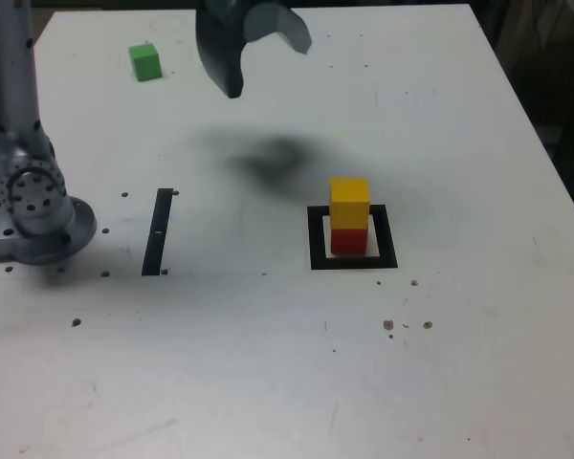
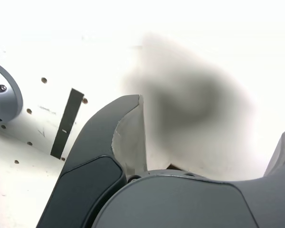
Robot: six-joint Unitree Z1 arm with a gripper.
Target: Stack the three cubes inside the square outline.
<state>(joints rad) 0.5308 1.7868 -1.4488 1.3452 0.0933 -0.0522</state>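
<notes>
Pincer (image 1: 268,62) hanging open and empty at top centre; yellow cube (image 1: 349,202) sitting on red cube (image 1: 347,240) inside square outline (image 1: 353,260).

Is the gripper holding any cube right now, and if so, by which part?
Nothing is held. The gripper hangs open and empty above the table, apart from the green cube.

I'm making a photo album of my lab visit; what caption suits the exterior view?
Open gripper hangs above the table, yellow cube on red cube inside the square outline, green cube waiting apart.
</notes>
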